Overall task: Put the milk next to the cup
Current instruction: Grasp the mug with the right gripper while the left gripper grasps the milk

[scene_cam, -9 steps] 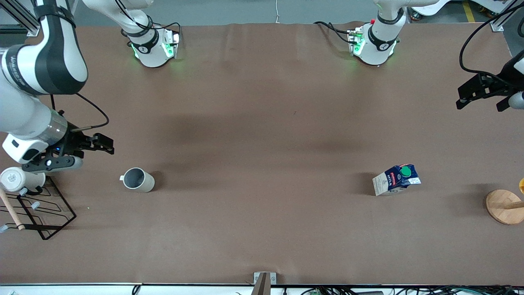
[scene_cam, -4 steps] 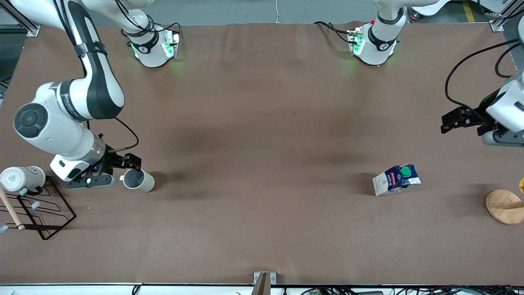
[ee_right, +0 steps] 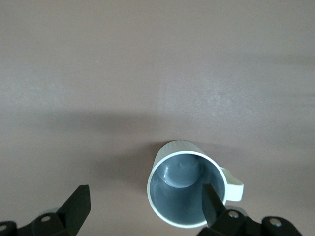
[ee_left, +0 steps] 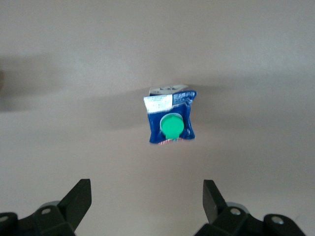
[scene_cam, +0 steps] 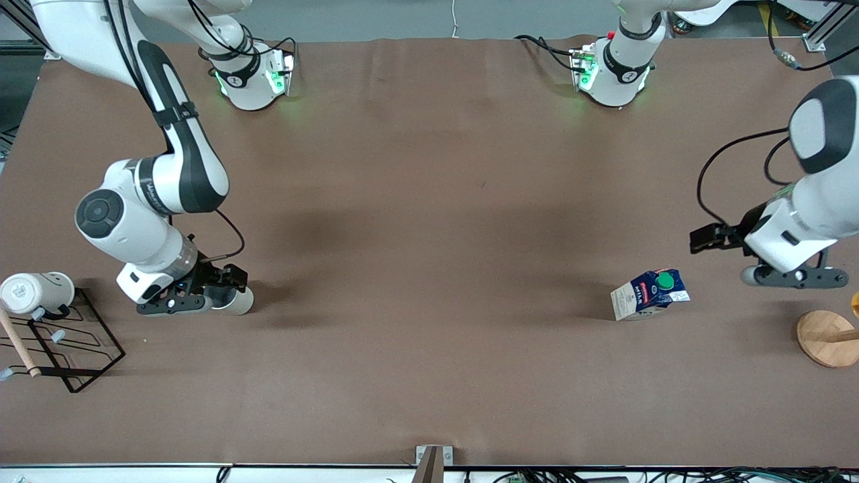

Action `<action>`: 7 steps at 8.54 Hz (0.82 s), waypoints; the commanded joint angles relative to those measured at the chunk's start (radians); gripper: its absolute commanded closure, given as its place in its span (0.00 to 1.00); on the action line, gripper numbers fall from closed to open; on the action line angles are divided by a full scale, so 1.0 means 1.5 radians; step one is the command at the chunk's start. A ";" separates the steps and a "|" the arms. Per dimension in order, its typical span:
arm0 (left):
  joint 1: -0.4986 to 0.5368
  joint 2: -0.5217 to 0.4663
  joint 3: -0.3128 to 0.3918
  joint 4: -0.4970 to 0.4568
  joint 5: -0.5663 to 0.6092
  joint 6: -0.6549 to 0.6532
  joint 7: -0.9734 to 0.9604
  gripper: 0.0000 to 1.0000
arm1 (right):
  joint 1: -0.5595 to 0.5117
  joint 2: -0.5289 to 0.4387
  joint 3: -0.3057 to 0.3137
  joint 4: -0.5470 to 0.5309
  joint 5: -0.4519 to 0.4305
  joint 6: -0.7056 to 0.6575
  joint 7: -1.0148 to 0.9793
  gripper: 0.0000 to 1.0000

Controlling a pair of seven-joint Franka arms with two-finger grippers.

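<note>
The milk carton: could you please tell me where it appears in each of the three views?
Front view: the milk stands toward the left arm's end of the table, with the open left gripper above the table beside it.
Left wrist view: the milk sits mid-picture, ahead of the gripper's fingers.
Right wrist view: not in it.
Shared landmark: its green cap.

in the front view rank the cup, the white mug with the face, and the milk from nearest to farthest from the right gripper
1. The cup, directly under the right gripper.
2. The white mug, on the rack at the right arm's end.
3. The milk, toward the left arm's end.
</note>
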 commanded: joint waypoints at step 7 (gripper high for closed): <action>-0.015 0.119 -0.001 -0.042 -0.001 0.199 -0.046 0.00 | 0.008 0.057 0.001 -0.013 0.007 0.036 0.054 0.05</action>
